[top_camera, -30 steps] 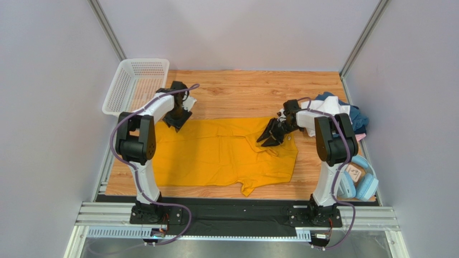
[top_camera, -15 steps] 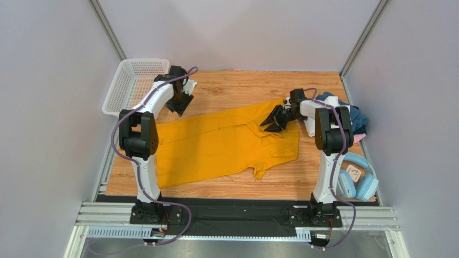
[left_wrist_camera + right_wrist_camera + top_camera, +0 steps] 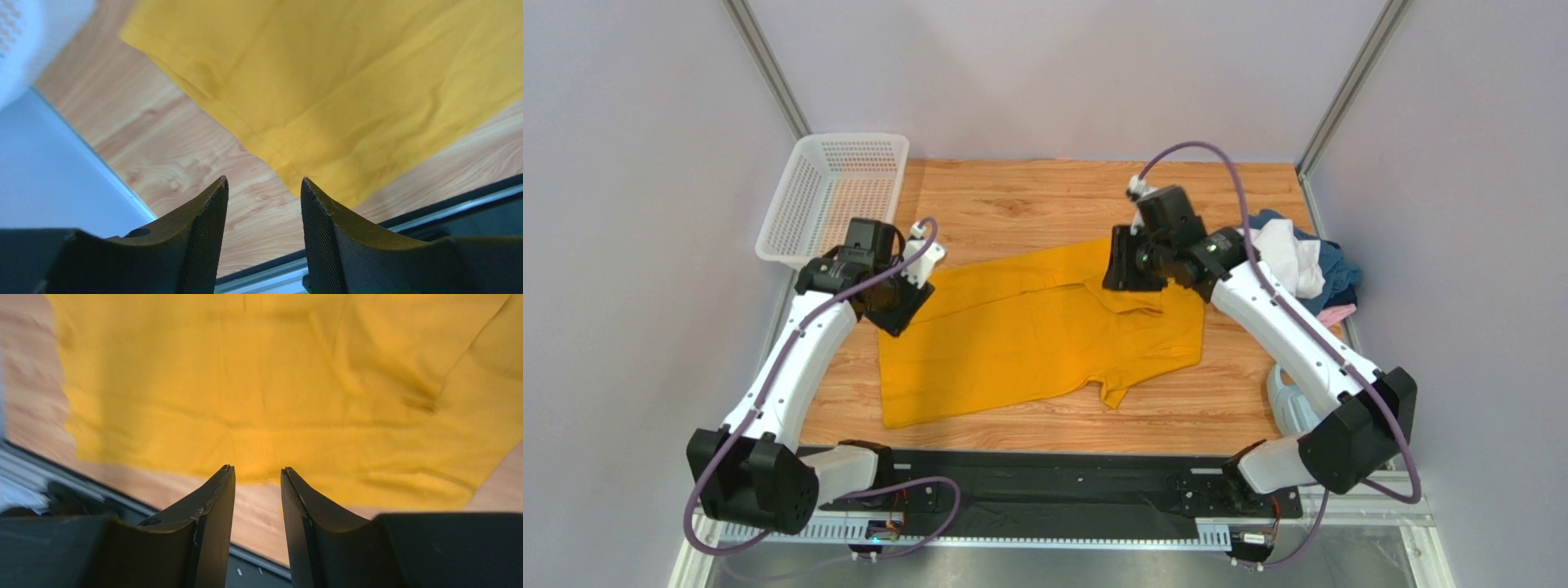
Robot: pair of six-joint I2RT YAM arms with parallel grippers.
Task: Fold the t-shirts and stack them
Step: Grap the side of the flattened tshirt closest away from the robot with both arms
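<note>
The mustard-yellow t-shirt point(image 3: 1038, 337) lies spread on the wooden counter point(image 3: 1038, 196), just to the right of the white mesh basket point(image 3: 795, 196) and nearer the arms than it. Its hem points back toward the basket side and its collar points away from it. It lies with its far side already folded in lengthwise over the body, set slightly askew, and it is creased around the collar and the near sleeve. The other t-shirts sit in a loose pile point(image 3: 1308, 263) far to the right of the basket, at the counter's edge.

The left gripper point(image 3: 901, 306) hangs just on the near side of the basket, over the shirt's hem corner. In its wrist view the fingers point(image 3: 209, 214) stand apart with only cloth and bare wood showing below the gap point(image 3: 264, 180). The right gripper point(image 3: 1124, 263) is well to the right of the basket, above the shirt's collar end. Its fingers point(image 3: 218, 502) stand a little apart and are just as empty, with yellow cloth point(image 3: 245, 386) filling the view beneath. Neither one touches the shirt.

I judge this to be the gap between folding in the shirt's far side and folding in its near side, so most of the task lies ahead. The next move calls for both arms to come down on matching edge points and pinch only the shirt, not the counter. They should then carry that edge across together at the same pace, so the fold lands straight and the creases near the collar do not bunch up.
</note>
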